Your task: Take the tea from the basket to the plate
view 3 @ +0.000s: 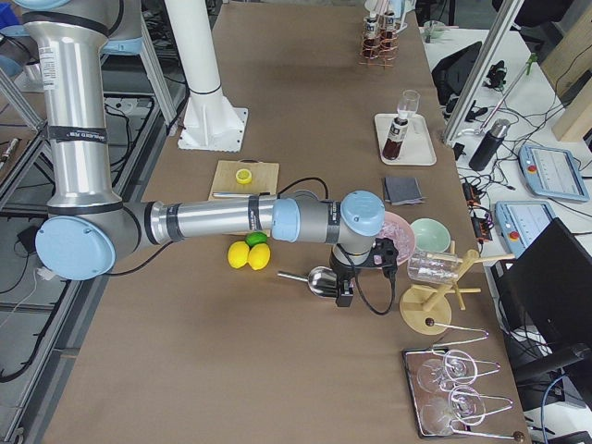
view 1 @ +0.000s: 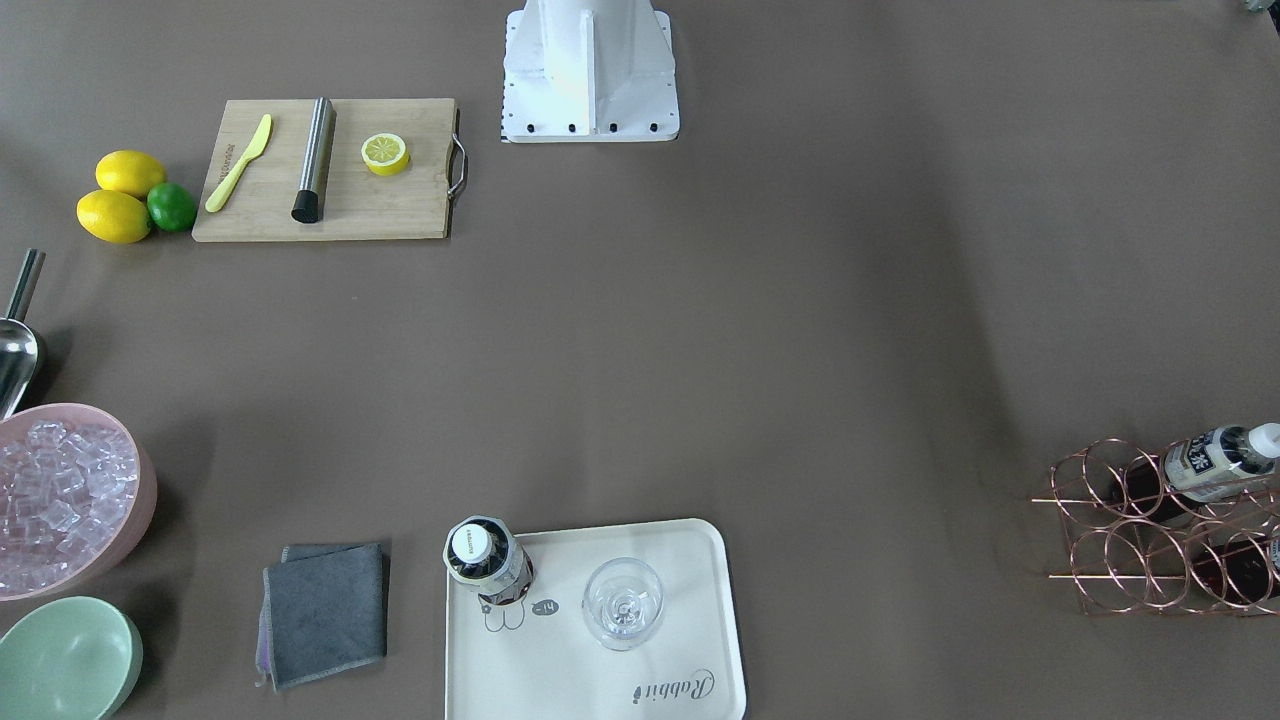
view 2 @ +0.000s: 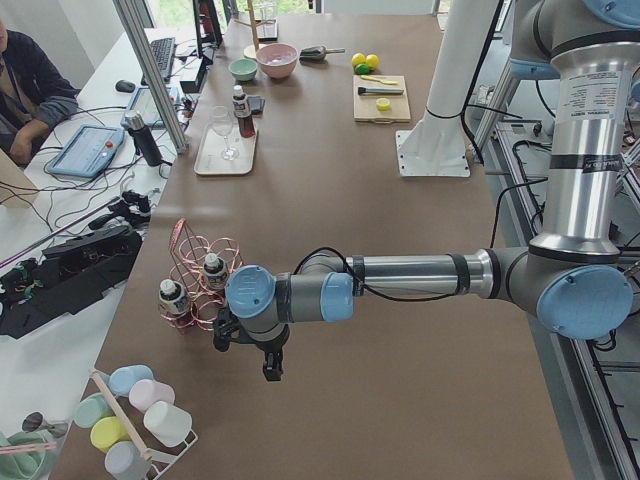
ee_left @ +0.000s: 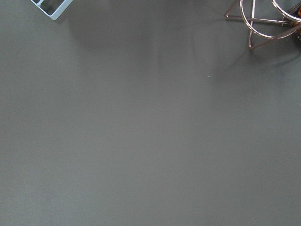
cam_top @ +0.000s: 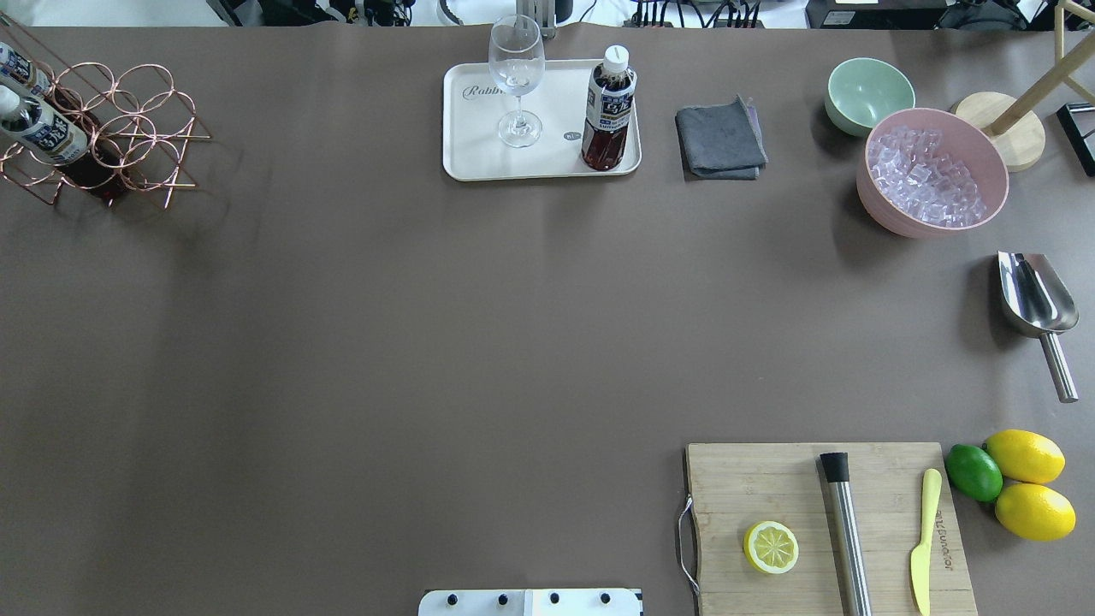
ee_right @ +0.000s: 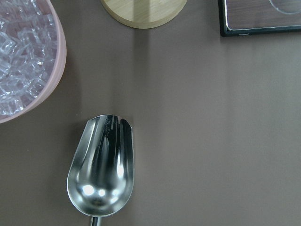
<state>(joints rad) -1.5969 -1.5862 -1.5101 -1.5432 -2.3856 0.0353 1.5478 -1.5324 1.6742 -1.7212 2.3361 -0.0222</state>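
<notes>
Overhead exterior: tea (cam_top: 608, 111) upright on plate (cam_top: 479, 162), dark brown, white cap; left fingers (view 2: 272, 368), right fingers (view 3: 344, 296): opening cannot tell.

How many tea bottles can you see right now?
3 tea bottles: one upright on the plate beside the wine glass, two standing in the basket. No others show.

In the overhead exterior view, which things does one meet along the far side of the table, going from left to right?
basket → plate, on it the wine glass and then the tea → grey cloth → green bowl → pink bowl of ice
</notes>
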